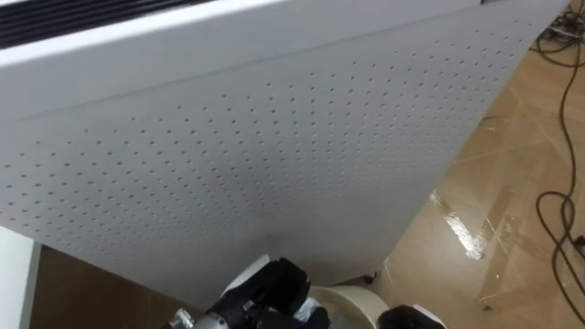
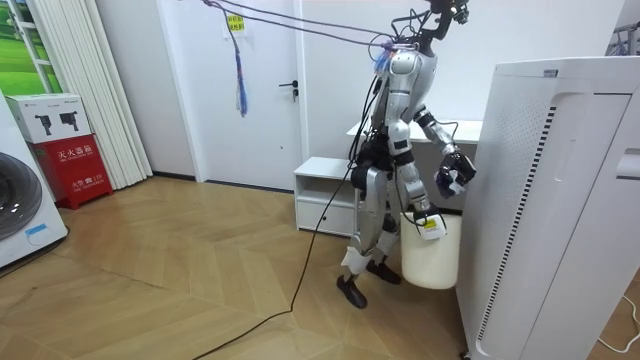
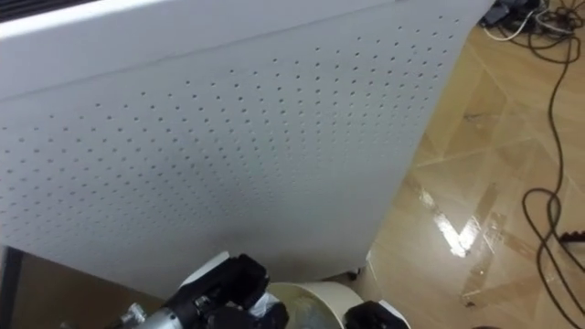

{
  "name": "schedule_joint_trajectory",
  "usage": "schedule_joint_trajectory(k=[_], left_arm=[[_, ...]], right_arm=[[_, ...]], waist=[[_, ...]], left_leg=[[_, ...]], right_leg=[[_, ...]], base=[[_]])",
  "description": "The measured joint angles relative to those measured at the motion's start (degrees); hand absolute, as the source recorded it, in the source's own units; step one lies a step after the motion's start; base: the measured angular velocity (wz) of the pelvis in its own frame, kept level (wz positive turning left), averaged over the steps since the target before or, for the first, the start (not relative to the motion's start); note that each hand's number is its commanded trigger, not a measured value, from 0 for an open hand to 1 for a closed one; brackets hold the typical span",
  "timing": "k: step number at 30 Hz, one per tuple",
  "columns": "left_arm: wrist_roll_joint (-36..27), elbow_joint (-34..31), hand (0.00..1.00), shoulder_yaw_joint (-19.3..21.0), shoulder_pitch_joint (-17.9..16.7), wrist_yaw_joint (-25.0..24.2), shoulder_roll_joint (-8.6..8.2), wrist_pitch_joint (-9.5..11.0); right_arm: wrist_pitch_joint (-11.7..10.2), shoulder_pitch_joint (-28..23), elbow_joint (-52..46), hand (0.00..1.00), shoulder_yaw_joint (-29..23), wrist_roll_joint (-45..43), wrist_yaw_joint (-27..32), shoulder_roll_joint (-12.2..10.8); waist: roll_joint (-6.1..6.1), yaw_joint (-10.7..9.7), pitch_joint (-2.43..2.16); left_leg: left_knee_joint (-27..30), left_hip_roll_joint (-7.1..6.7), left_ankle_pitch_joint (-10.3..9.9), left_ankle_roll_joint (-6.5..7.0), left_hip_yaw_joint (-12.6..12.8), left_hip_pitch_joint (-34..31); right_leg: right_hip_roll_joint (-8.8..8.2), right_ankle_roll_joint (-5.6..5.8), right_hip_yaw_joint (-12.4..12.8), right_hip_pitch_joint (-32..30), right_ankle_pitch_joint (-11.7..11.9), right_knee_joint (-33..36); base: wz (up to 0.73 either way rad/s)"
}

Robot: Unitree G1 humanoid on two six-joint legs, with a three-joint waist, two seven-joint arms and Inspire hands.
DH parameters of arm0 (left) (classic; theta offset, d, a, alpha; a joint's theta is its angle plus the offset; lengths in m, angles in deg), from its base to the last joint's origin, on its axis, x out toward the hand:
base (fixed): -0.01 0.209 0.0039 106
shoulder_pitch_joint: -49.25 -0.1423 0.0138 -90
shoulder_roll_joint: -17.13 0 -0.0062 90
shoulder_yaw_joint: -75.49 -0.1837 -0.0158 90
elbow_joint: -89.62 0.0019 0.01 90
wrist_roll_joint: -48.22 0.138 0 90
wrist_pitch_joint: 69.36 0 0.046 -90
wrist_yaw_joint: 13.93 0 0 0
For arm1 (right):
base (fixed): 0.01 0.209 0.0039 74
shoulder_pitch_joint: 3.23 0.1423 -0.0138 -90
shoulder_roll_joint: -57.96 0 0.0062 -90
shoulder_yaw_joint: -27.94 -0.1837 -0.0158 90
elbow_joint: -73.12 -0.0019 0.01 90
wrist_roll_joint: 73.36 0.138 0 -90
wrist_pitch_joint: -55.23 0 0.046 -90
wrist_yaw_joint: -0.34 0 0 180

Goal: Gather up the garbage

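I stand close against a tall white perforated appliance (image 1: 274, 137), facing its side. A white round bin (image 1: 352, 297) sits on the floor at my feet, beside the appliance's base; in the room view the bin (image 2: 432, 258) stands just in front of my legs. My left hand (image 1: 274, 294) is raised above the bin's near rim, and in the room view the left hand (image 2: 455, 172) is at hip height. My right hand (image 1: 411, 317) pokes in at the bottom edge, low by the bin (image 3: 320, 294). A crumpled whitish piece of garbage is visible in my left hand.
Dark cables (image 1: 558, 238) trail over the glossy wooden floor to my right. The appliance (image 2: 540, 200) blocks everything ahead. Behind me are a low white cabinet (image 2: 325, 190), a red box (image 2: 75, 165) and a washing machine (image 2: 20, 205).
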Motion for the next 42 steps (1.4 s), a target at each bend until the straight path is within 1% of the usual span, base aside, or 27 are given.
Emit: schedule_joint_trajectory(k=[1,2,3,4,8,13,15,18,27,32,35,37,42], left_arm=[[0.0,0.4,0.69,-0.5,0.0,0.2,0.05,0.0],[0.0,0.6,0.51,-0.6,0.0,0.3,0.04,0.0],[0.0,0.6,0.22,-0.8,0.0,0.3,0.05,0.0],[0.0,0.8,0.00,-1.0,0.1,0.3,-0.01,0.0],[0.0,2.1,0.00,-1.6,0.2,0.5,-0.10,0.0],[0.0,6.4,0.00,-1.6,0.6,0.2,-1.79,-0.1],[0.0,7.6,0.00,-1.6,0.6,-0.4,-2.01,-0.2],[0.0,8.6,0.00,-1.6,0.6,-0.8,-2.04,-0.4],[0.0,9.0,0.00,-1.6,0.7,-2.2,-2.49,-0.4],[0.0,9.4,0.00,-1.6,0.6,-2.3,-2.50,-0.4],[0.0,10.3,0.00,-1.6,0.7,-3.3,-2.61,-0.4],[0.0,11.7,0.00,-1.6,0.7,-3.3,-2.78,-0.4],[0.0,12.1,0.00,-1.6,0.6,-3.3,-2.78,-0.7]], right_arm=[[0.0,0.0,0.0,1.00,0.0,0.1,0.1,0.0],[0.0,0.0,0.0,1.00,0.1,0.2,0.1,0.0],[0.0,0.0,0.0,1.00,0.1,0.2,0.1,-0.1],[0.0,0.0,0.0,1.00,0.1,0.2,0.1,-0.3],[0.0,0.0,0.2,1.00,0.3,0.2,0.1,-0.7],[0.2,0.0,0.2,1.00,0.4,0.1,0.1,-0.6],[0.3,0.0,0.3,1.00,0.4,0.1,0.1,-0.6],[0.7,0.0,0.3,1.00,0.4,0.1,-0.2,-0.6],[0.7,0.0,0.3,1.00,0.4,0.1,-1.0,-0.7],[0.7,0.0,0.4,1.00,0.4,-0.2,-1.4,-0.7],[0.7,-0.2,0.5,1.00,0.5,-0.1,-1.5,-0.7],[0.7,-0.6,0.6,1.00,0.5,0.0,-1.6,-0.7],[0.7,-0.7,0.7,1.00,0.5,-0.1,-1.6,-0.7]], waist=[[0.00,0.1,0.00],[0.00,0.2,0.00],[0.02,0.3,-0.01],[0.01,0.1,-0.01],[0.00,0.1,-0.01],[-0.02,0.0,-0.01],[-0.02,0.0,0.00],[-0.02,-0.1,0.00],[-0.02,-0.1,-0.01],[-0.02,-0.9,0.00],[-0.02,-1.1,0.00],[-0.02,-1.1,0.00],[-0.01,-1.0,-0.01]], left_leg=[[0.0,-0.04,0.0,0.07,0.4,-0.1],[0.0,-0.09,0.1,0.13,0.5,-0.2],[0.0,-0.14,0.1,0.14,0.6,-0.4],[0.0,-0.17,0.1,0.21,0.7,-0.5],[0.0,-0.20,0.2,0.28,0.7,-0.5],[0.2,-0.13,0.2,0.28,0.9,-0.5],[0.4,-0.13,0.2,0.29,1.0,-0.6],[0.6,-0.12,0.2,0.29,1.0,-0.7],[0.8,-0.11,0.4,0.60,1.3,-0.7],[1.4,-0.14,0.5,0.73,1.3,-0.8],[1.7,-0.11,0.5,0.80,1.4,-0.8],[1.8,-0.05,0.6,0.85,1.5,-0.9],[2.8,0.23,0.6,0.88,2.2,-1.9]], right_leg=[[0.05,0.00,0.0,-0.2,0.0,0.0],[0.05,0.00,0.0,-0.3,0.0,0.0],[0.02,-0.01,0.0,-0.4,0.0,-0.1],[-0.01,-0.01,0.0,-0.5,0.0,-0.1],[-0.07,-0.01,0.0,-0.6,0.0,0.1],[-0.02,-0.02,0.2,-0.6,0.0,0.1],[-0.03,-0.03,0.3,-0.6,0.0,0.1],[0.00,-0.14,0.4,-0.6,0.1,0.1],[0.02,-0.48,0.9,-0.6,0.3,0.3],[-0.05,-0.55,0.9,-0.6,0.3,0.9],[0.03,-0.73,1.2,-0.6,0.3,1.0],[0.06,-0.89,1.2,-0.6,0.3,1.1],[0.03,-1.06,1.2,-1.4,0.3,2.0]], base=[[-0.09],[-0.05],[0.00],[0.00],[0.00],[0.00],[0.00],[0.00],[0.00],[0.01],[0.00],[0.00],[0.02]])
